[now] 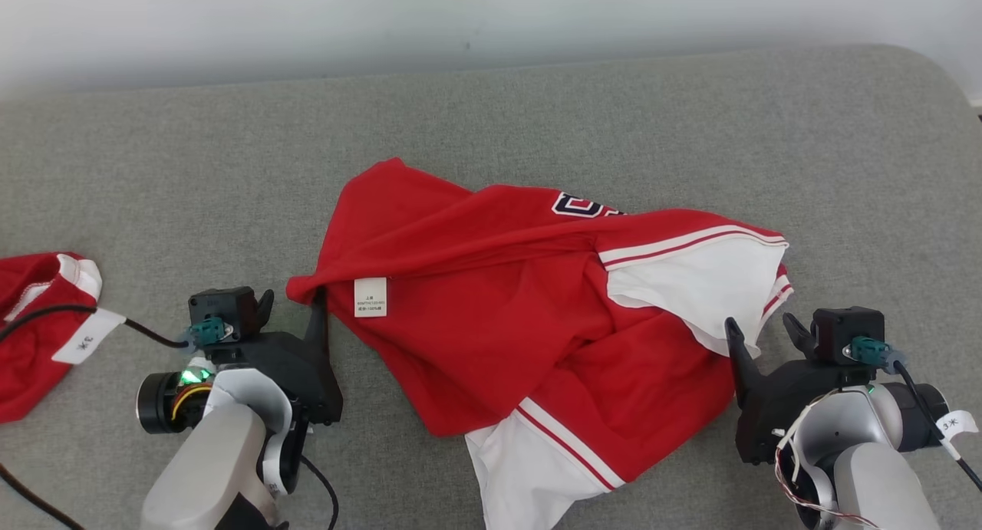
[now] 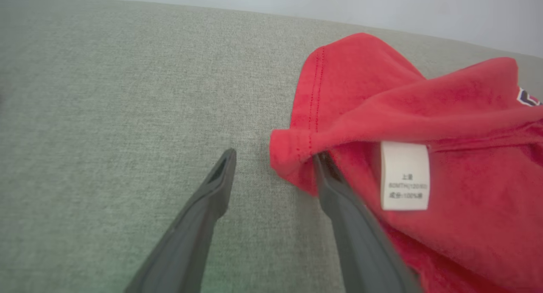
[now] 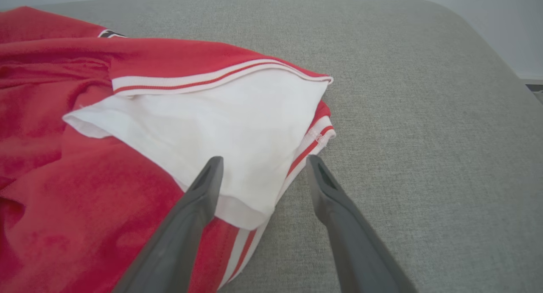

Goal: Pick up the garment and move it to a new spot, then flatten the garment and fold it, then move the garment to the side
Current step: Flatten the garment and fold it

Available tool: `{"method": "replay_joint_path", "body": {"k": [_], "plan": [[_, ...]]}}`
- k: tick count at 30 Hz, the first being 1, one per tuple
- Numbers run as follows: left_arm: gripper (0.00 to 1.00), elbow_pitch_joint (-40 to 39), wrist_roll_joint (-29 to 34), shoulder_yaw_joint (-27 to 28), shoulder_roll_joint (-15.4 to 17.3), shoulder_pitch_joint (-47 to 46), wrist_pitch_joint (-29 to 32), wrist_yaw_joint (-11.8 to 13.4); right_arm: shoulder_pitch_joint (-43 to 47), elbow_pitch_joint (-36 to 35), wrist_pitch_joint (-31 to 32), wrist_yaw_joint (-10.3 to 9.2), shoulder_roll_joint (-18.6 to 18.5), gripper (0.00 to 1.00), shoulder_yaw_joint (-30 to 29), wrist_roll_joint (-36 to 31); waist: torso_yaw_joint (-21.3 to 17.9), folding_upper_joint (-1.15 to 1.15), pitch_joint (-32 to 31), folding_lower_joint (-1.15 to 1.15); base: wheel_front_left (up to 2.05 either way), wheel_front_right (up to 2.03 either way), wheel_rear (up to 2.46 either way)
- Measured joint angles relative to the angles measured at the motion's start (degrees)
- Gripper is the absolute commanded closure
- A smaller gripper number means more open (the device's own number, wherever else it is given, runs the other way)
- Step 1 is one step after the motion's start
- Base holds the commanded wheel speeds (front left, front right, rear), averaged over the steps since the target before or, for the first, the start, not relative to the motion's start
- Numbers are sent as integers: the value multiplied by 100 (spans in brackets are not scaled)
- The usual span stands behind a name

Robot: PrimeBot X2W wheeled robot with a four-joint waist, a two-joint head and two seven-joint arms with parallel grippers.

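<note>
Head view: both your jaws gape wide beside the crumpled shirt [image 1: 491, 315]; closing now may pinch several layers together.

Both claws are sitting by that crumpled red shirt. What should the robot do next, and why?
Probably close both: the left gripper stands open around a red corner of the garment, the right gripper around its white sleeve edge, ready to lift.
</note>
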Motion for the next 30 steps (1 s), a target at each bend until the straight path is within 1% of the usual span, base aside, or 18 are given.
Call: {"method": "replay_joint_path", "body": {"k": [1, 2, 3, 4, 11, 15, 20, 27, 28, 29, 30], "plan": [[58, 73, -21, 7, -1, -40, 1, -33, -5, 1, 0, 0, 1, 0, 3, -2, -7, 0, 25, 0, 0, 0, 0], [67, 131, -25, 8, -2, -71, -18, -38, -9, 2, 0, 0, 2, 0, 9, -16, -14, 0, 48, 0, 0, 0, 0], [98, 180, -35, 12, -7, -96, -48, -62, -15, 3, 2, 0, 1, 0, 13, -40, -19, 0, 69, 0, 0, 0, 0], [100, 229, -53, 13, -14, -121, -51, -86, -23, 2, 10, 0, 0, 0, 23, -70, -23, 0, 88, 0, 0, 0, 0], [100, 411, -110, -5, -145, -183, -244, -233, -4, -92, 108, 0, 1, 0, 97, -283, 26, 0, 163, 0, 0, 0, 0], [100, 520, -118, -29, -216, -236, -294, -283, 66, -151, 168, 0, 0, 0, 0, -554, 79, 0, 159, 0, 0, 0, 0], [100, 657, -143, -68, -287, -277, -378, -334, 297, -276, 392, 0, 0, 0, -156, -477, 112, 0, 111, 0, 0, 0, 0], [100, 779, -160, -78, -291, -355, -450, -342, 337, -202, 463, 0, 0, 0, -133, -214, 51, 0, 109, 0, 0, 0, 0], [100, 791, -165, -76, -289, -381, -455, -342, 324, -168, 466, 0, 0, 13, -111, -149, 49, 0, 113, 0, 0, 0, 0], [100, 795, -172, -74, -289, -397, -489, -342, 306, -141, 467, 0, 0, 19, -90, -131, 48, 0, 117, 0, 0, 0, 0], [100, 810, -177, -74, -290, -407, -493, -342, 278, -105, 472, 0, 1, 38, -75, -96, 50, 0, 121, 0, 0, 0, 0]]}}
